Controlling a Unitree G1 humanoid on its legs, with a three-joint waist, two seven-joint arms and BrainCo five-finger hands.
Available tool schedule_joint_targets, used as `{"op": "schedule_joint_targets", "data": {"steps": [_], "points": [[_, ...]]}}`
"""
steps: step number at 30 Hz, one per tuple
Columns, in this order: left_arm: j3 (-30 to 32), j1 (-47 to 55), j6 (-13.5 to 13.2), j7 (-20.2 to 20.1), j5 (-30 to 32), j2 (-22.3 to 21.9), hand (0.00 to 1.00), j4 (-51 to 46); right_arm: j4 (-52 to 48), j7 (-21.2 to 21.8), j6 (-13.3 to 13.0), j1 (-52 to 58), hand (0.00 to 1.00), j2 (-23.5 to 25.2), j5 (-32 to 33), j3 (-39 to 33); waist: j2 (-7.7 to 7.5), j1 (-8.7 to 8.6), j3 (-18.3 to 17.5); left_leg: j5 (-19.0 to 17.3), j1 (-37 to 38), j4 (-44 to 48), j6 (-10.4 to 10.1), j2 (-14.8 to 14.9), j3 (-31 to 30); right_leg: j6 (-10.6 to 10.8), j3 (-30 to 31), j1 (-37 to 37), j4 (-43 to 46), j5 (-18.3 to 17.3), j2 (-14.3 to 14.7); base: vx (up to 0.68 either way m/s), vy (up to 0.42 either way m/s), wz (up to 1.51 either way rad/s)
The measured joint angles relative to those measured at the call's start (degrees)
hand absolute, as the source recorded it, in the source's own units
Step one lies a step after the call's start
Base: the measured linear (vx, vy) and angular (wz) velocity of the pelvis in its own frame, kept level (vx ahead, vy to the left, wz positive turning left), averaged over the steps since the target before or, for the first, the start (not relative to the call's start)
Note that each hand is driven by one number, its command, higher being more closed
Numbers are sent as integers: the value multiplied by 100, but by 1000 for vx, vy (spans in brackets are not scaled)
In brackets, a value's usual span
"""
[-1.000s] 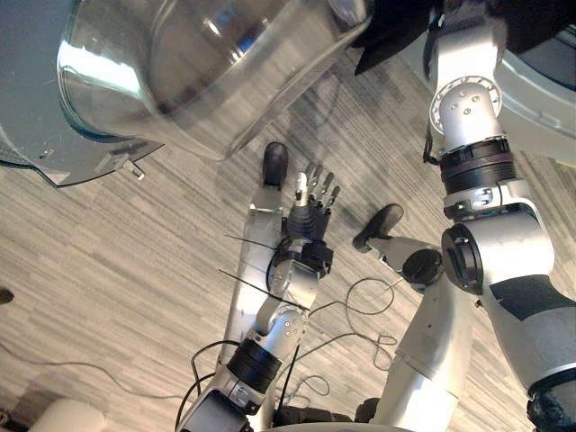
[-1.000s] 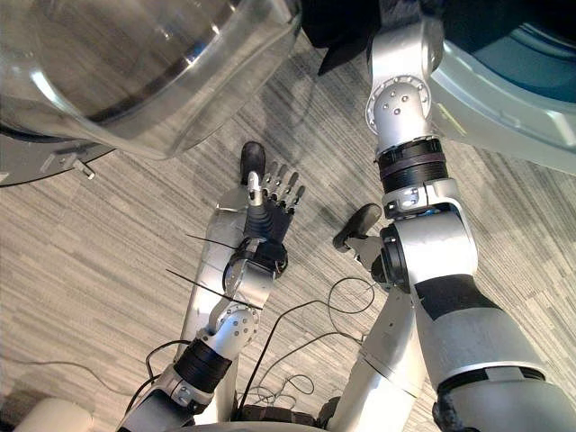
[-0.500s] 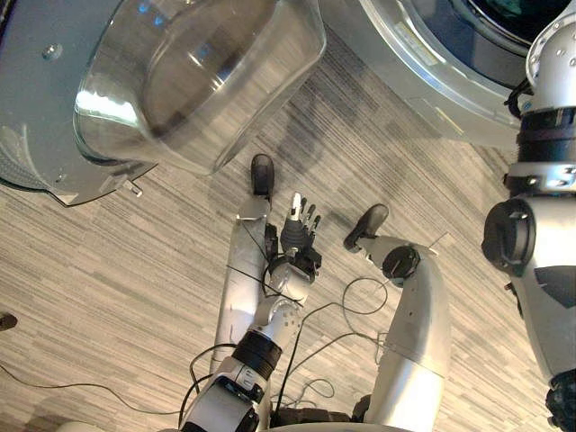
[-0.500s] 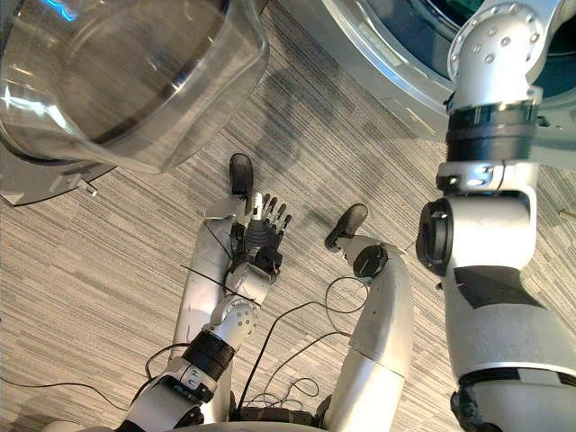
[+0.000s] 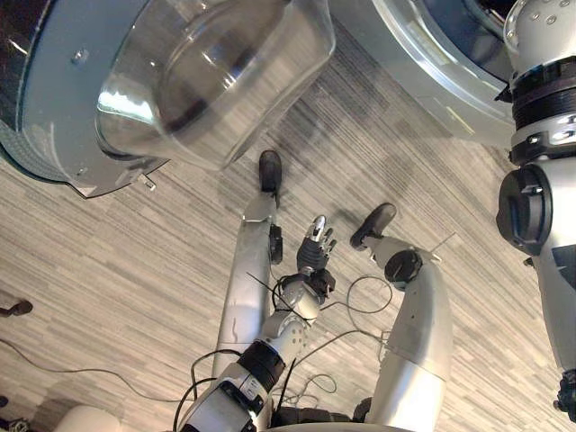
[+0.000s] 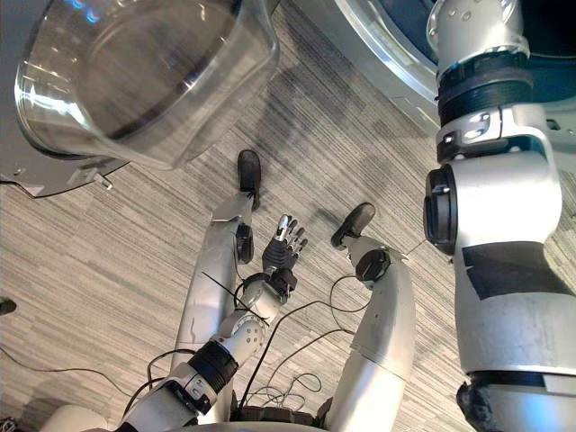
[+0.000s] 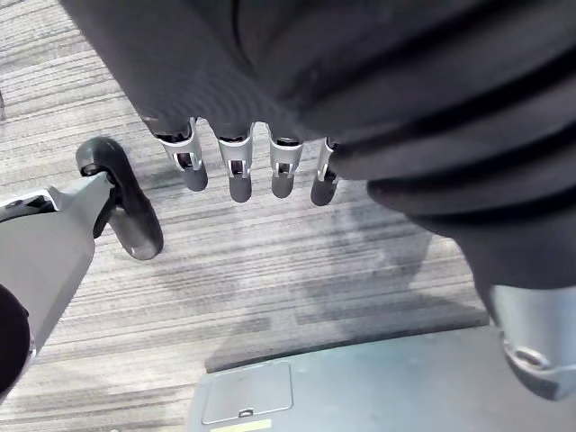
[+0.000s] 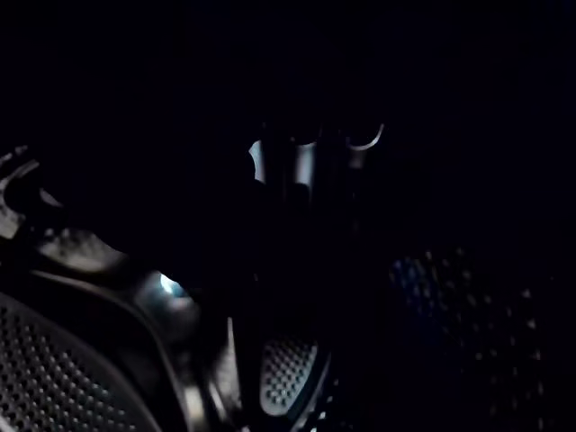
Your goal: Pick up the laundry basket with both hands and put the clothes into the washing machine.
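Observation:
The washing machine's round opening (image 5: 438, 65) is at the upper right, and my right arm (image 5: 543, 135) reaches up through it into the drum. In the right wrist view it is dark; the perforated drum wall (image 8: 54, 378) shows, and my right hand (image 8: 306, 148) is only a faint outline. My left hand (image 5: 313, 247) hangs low over the floor in front of the machine. Its fingers (image 7: 234, 171) are straight and hold nothing.
The machine's door, with its bulging glass bowl (image 5: 211, 72) in a grey frame (image 5: 49, 117), stands swung open at the upper left. The machine's grey base panel (image 7: 360, 387) lies close ahead of my left hand. A small dark object (image 5: 13, 308) sits at the floor's left edge.
The camera has shifted. My right arm has gone further into the drum, and the dark cloth seen beside it a second ago is out of sight. My left hand has drawn back.

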Motion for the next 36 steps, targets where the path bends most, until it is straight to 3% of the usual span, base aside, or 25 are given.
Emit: {"op": "schedule_joint_targets", "data": {"steps": [5,12,17,22,25,30,32,36], "points": [[0,14,-13,-9,2,8,0,-50,14,182,-55,-286,0,-275,98,17,3,4,-2,-9,1,33,9,-11,-68,18,-99,117,-19,-29,-2,3,7,4],[11,19,-12,-13,7,13,0,-45,109,284,-100,-279,0,-244,204,96,9,-1,-5,-87,2,128,70,24,-17,24,-41,116,-2,-21,11,-34,4,-5],[47,22,-79,-69,3,48,0,-39,106,583,6,-89,0,-42,-286,48,33,-15,-18,-202,52,303,137,98,85,46,84,126,47,-17,45,-14,-6,-10],[279,-9,-116,-145,4,61,0,-2,-92,1033,382,1136,0,214,-869,-162,61,-15,-54,-387,46,570,57,115,27,62,112,124,405,-232,10,-33,-43,4],[439,-60,-111,-144,5,-9,0,95,-87,1122,598,2301,0,739,-945,-389,61,-9,-54,-434,23,635,31,111,-24,44,139,84,569,-359,2,-69,-69,8],[734,-127,-81,-148,1,-111,0,355,-701,1468,582,3707,0,1124,-1198,-772,55,-84,-87,-466,-15,866,-3,115,-61,25,197,39,847,-505,-29,-61,-39,4],[959,-167,-69,-158,1,-143,0,565,-895,1569,557,4088,0,1394,-1202,-939,43,-151,-175,-497,-13,941,-5,104,-60,18,211,37,949,-556,-71,-91,-32,7],[1452,-298,71,-252,22,-224,0,1119,-1226,1638,587,5874,0,2145,-1170,-1529,22,-197,-291,-626,288,1066,0,110,-27,54,295,309,1077,-651,-83,-75,-15,3]]}}
